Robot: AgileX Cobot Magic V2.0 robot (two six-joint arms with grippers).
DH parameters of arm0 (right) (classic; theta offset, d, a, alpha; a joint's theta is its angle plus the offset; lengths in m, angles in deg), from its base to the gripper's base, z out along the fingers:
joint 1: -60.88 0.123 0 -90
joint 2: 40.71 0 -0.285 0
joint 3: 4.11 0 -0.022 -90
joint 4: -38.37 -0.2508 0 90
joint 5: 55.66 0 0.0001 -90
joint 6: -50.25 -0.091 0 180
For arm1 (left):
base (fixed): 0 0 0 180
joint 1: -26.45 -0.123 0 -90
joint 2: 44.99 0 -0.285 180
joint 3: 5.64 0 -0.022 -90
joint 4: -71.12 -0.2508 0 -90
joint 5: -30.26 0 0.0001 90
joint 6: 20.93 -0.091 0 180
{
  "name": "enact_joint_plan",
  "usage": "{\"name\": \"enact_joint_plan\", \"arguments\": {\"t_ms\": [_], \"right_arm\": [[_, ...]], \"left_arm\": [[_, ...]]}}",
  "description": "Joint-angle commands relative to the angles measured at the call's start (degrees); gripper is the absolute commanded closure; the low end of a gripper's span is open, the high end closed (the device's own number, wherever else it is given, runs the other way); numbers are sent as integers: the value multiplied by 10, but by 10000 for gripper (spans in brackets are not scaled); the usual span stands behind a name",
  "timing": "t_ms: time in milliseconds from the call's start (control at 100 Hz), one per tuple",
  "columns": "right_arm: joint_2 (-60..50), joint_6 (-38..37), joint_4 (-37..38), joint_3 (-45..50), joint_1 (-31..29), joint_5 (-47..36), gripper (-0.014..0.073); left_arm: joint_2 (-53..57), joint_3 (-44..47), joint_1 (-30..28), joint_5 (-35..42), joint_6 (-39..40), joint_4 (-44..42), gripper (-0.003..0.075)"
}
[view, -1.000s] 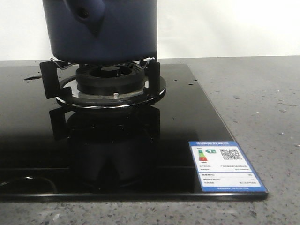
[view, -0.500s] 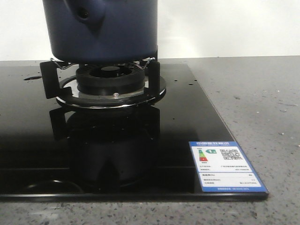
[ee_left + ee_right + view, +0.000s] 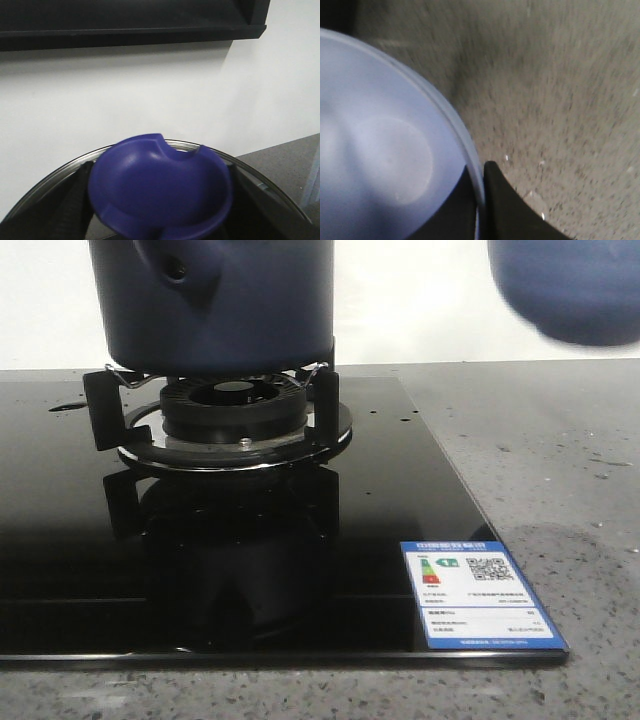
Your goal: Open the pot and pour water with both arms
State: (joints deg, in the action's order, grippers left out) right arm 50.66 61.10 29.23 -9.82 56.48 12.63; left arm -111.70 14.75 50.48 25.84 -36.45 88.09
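Front view: the pot [image 3: 215, 305] stands on the burner grate [image 3: 215, 410] toward the back-left of the black glass cooktop [image 3: 380, 490], stub handle [image 3: 180, 270] facing the camera. Small water droplets [image 3: 410, 418] spot the glass near the cooktop's right edge. A blurred periwinkle bowl [image 3: 570, 290] hangs in the air above the grey counter's [image 3: 560, 470] back-right corner.

Right wrist view: the right gripper [image 3: 481, 200] is pinched on the bowl's [image 3: 385, 150] rim, one finger inside, one outside.

Left wrist view: the left gripper [image 3: 160, 200] appears closed on a blue knob-like piece [image 3: 160, 187] above a metal rim, probably the pot's lid; the hold is not fully visible.

Assessment: the pot looks rigid, heavy if filled, its matte wall slippery when wet. The stub handle is the likely sound hold.
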Motion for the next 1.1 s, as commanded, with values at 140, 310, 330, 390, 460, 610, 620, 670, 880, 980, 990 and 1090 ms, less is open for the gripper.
{"name": "enact_joint_plan", "arguments": {"t_ms": [140, 310, 330, 390, 460, 610, 620, 670, 880, 980, 990, 1090], "right_arm": [[-19, 0, -9, 73, -6, -70, 637], [-19, 0, -4, 101, -6, -89, 637], [-19, 0, -2, 104, -6, -90, 637], [-19, 0, 5, 107, -6, -90, 637], [-18, 0, 7, 110, -6, -90, 637], [-7, 0, 13, 111, -6, -90, 637], [-6, 0, 13, 111, -6, -90, 637], [-2, 0, 13, 111, -6, -90, 636], [-1, 13, 12, 110, -6, -94, 623], [-3, 13, 9, 108, -6, -94, 489], [-4, 13, 9, 107, -6, -93, 475], [-10, 13, 6, 93, -6, -80, 238]], "left_arm": [[16, -20, 5, 72, 3, 3, 352], [16, -20, 5, 72, 3, 3, 352], [16, -20, 5, 72, 3, 3, 352], [16, -20, 5, 72, 3, 3, 352], [16, -20, 5, 72, 3, 3, 352], [16, -20, 5, 71, 3, 3, 352], [16, -20, 5, 71, 3, 3, 352], [16, -20, 5, 71, 3, 3, 352], [16, -20, 5, 71, 3, 3, 352], [16, -20, 5, 71, 3, 3, 352], [16, -20, 5, 71, 3, 3, 352], [16, -20, 5, 71, 3, 3, 352]]}}
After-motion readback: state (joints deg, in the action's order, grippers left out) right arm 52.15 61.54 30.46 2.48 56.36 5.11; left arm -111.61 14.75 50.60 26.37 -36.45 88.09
